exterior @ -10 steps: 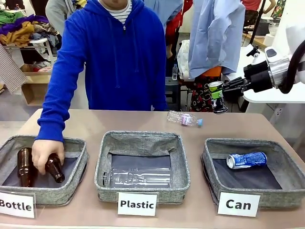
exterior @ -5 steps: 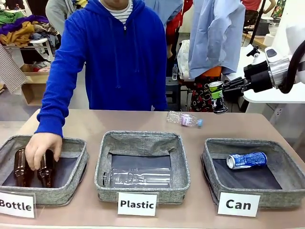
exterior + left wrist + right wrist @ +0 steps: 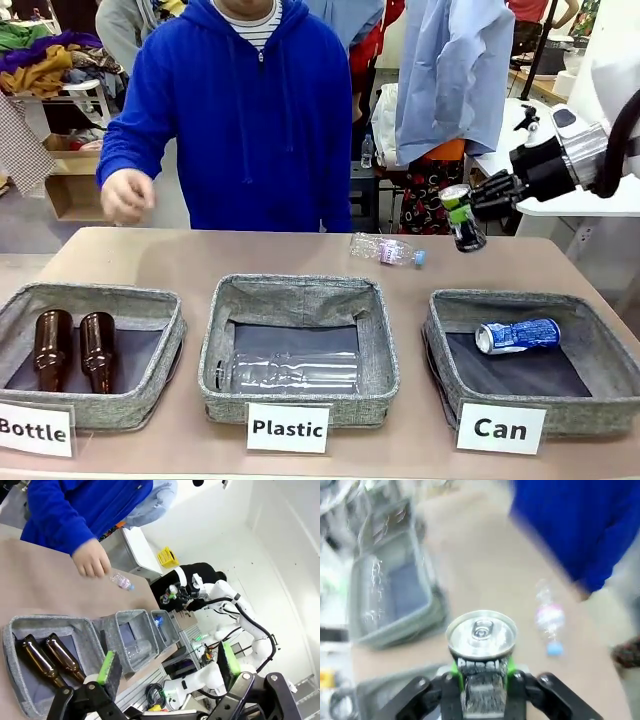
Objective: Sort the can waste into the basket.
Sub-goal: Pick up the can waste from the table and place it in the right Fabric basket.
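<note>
Cards [image 3: 288,428] stand along the near edge of your table [image 3: 190,255], reading Bottle, Plastic and Can, one before each grey fabric basket. Nearest on your right, the Can basket [image 3: 590,345] already holds the blue and white can [image 3: 517,335], lying on its side on the dark lining toward the far wall. At the middle, the Plastic basket [image 3: 300,292] has a clear bottle [image 3: 290,372] lying across its floor. On your left, the Bottle basket [image 3: 160,345] holds two brown glass bottles [image 3: 75,348] side by side, touching nothing else.

Farther across the table, a small clear bottle with a pink label [image 3: 387,249] lies on its side on the bare top, apart from all three baskets.

Above that far part of the table, your right gripper [image 3: 462,215] hangs in the air, beyond the far left corner of the Can basket rather than directly over it. You have the crushed dark can [image 3: 459,213] clamped between its green pads [image 3: 454,669]: in the right wrist view the pads press the crumpled dark body from both sides and the silver top faces the camera, clear of the fingers. That view is blurred, so finer detail is lost.

Your left gripper [image 3: 165,667] stands with its jaws wide apart and nothing between them, above the near left end of the table.

At the far side, the person in a blue hoodie stands with one hand [image 3: 127,195] raised off the table.
</note>
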Tool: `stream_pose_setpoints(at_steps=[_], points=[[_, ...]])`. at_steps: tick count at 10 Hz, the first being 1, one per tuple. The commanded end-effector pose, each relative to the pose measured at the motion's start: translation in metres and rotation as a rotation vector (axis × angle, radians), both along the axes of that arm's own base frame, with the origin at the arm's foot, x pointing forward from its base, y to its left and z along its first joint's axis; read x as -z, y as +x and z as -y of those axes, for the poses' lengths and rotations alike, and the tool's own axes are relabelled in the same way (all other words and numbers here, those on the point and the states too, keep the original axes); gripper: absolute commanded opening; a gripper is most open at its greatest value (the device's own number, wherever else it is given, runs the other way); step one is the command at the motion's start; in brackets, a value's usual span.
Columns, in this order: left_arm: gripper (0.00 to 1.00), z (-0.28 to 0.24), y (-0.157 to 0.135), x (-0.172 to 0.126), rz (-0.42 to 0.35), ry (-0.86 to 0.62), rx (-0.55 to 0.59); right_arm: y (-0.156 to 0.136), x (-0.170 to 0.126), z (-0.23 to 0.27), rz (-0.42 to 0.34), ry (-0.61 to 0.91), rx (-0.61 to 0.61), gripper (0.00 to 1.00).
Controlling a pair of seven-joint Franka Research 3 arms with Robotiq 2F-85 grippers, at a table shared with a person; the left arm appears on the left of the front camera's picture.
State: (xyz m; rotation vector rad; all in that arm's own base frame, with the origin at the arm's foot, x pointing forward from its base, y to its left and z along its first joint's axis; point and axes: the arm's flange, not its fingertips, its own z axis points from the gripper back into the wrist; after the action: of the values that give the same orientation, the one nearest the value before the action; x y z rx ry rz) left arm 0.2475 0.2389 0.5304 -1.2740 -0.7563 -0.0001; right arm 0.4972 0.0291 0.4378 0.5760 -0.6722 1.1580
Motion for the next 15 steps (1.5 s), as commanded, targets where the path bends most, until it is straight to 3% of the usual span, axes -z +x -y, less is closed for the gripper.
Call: stream_pose_setpoints(at_steps=[1, 3, 7, 8, 9, 11, 12, 13, 15], points=[[1.0, 0.008, 0.009, 0.006, -0.004, 0.02, 0.015, -0.052, -0.001, 0.015, -0.016, -0.163, -0.179, 0.35], [1.0, 0.012, 0.016, 0.006, -0.005, 0.026, 0.033, -0.079, 0.007, 0.026, 0.008, -0.243, -0.238, 0.35], [1.0, 0.018, 0.017, 0.012, -0.009, 0.017, 0.034, -0.084, 0.013, 0.029, -0.024, -0.303, -0.306, 0.35], [1.0, 0.038, 0.025, 0.02, -0.002, 0.02, 0.13, -0.082, 0.016, 0.028, -0.029, -0.338, -0.291, 0.35], [1.0, 0.072, 0.041, 0.035, -0.046, 0.025, 0.281, -0.079, 0.018, 0.027, -0.03, -0.348, -0.298, 0.9], [1.0, 0.118, 0.064, 0.057, -0.122, 0.064, 0.43, -0.078, 0.022, 0.027, -0.049, -0.412, -0.284, 1.0], [1.0, 0.131, 0.071, 0.065, -0.163, 0.15, 0.443, -0.079, 0.023, 0.028, -0.049, -0.421, -0.285, 1.0], [1.0, 0.111, 0.054, 0.05, -0.102, 0.018, 0.353, -0.081, 0.024, 0.028, -0.05, -0.433, -0.289, 1.0], [1.0, 0.111, 0.054, 0.05, -0.102, 0.018, 0.353, -0.078, 0.025, 0.029, -0.051, -0.411, -0.271, 1.0]])
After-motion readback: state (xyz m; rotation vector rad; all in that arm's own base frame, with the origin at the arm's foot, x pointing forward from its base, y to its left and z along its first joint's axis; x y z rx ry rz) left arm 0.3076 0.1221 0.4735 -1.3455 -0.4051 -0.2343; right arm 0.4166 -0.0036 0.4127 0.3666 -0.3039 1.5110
